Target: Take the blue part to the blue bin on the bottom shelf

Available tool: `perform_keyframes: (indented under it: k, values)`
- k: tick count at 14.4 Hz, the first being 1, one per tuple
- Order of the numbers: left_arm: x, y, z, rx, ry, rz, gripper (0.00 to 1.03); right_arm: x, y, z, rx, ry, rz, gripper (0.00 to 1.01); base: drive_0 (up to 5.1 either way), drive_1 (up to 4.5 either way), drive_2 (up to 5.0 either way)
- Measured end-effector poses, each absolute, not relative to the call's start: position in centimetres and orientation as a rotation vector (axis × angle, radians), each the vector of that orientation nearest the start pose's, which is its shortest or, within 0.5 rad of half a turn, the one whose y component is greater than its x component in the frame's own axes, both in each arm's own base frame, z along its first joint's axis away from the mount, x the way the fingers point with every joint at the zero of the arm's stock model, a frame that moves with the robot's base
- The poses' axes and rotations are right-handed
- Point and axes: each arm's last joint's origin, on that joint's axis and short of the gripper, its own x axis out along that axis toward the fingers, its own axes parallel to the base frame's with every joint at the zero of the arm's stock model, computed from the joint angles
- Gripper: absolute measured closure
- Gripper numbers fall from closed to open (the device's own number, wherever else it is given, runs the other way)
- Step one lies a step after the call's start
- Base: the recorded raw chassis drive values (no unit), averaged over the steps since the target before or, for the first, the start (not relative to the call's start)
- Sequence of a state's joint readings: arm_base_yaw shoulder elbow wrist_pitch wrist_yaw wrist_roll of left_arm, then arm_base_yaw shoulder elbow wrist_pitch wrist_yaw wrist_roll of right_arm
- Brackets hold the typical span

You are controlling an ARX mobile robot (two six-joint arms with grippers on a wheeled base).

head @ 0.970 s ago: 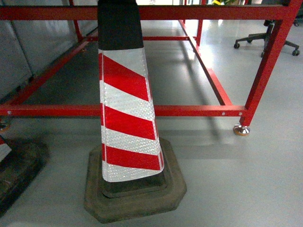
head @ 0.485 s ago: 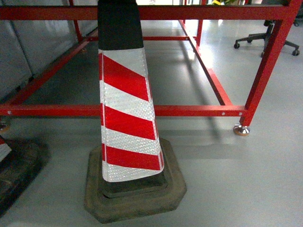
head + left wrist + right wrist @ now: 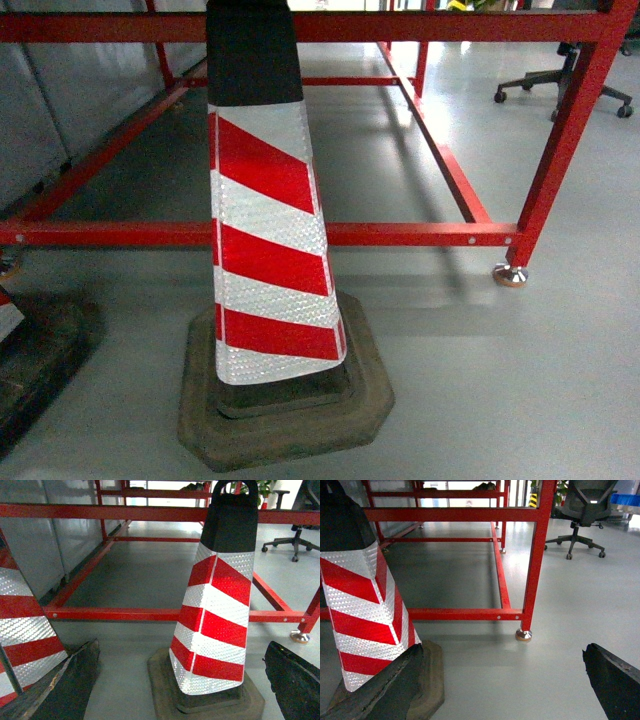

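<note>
1. Traffic cone [image 3: 272, 250]: red and white reflective diagonal stripes, black top section, standing upright on a dark octagonal rubber base [image 3: 290, 420] on the floor, centre of the head view. No writing or brand can be read on it.
2. Second cone [image 3: 22, 630]: same red and white striping, at the left edge of the left wrist view, only partly in frame; its dark base shows at the lower left edge of the head view.
3. Red steel frame [image 3: 400, 234]: painted rails and posts, standing just behind the central cone. A low horizontal rail crosses behind the cone; a corner post ends in a round metal levelling foot [image 3: 510, 275] on the floor.
4. Floor [image 3: 500, 380]: smooth grey, glossy, with light reflections.
5. Office chair [image 3: 577, 515]: black, on a five-star wheeled base, well beyond the frame, at upper right of the right wrist view.
6. Grey panels [image 3: 45, 545]: behind the frame along the left side.
7. Left gripper [image 3: 180, 700]: dark, worn fingers [image 3: 65, 685] at both lower corners of its wrist view, set wide apart, holding nothing.
8. Right gripper [image 3: 502, 690]: dark fingers [image 3: 615, 680] at both lower corners, likewise spread apart, holding nothing.
9. Blue part, blue bin, bottom shelf: not seen in any view.
</note>
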State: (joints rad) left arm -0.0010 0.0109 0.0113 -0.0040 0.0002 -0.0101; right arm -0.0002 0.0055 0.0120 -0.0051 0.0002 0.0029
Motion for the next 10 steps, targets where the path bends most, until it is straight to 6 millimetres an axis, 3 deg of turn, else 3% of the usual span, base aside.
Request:
perform_keyframes:
  k: [10]
  values:
    - [9.77,-0.01,16.59,-0.010,0.006,-0.001,0.05,9.73,0.00,16.66,0.003,-0.001,0.000,0.03,0.0,0.00,0.0]
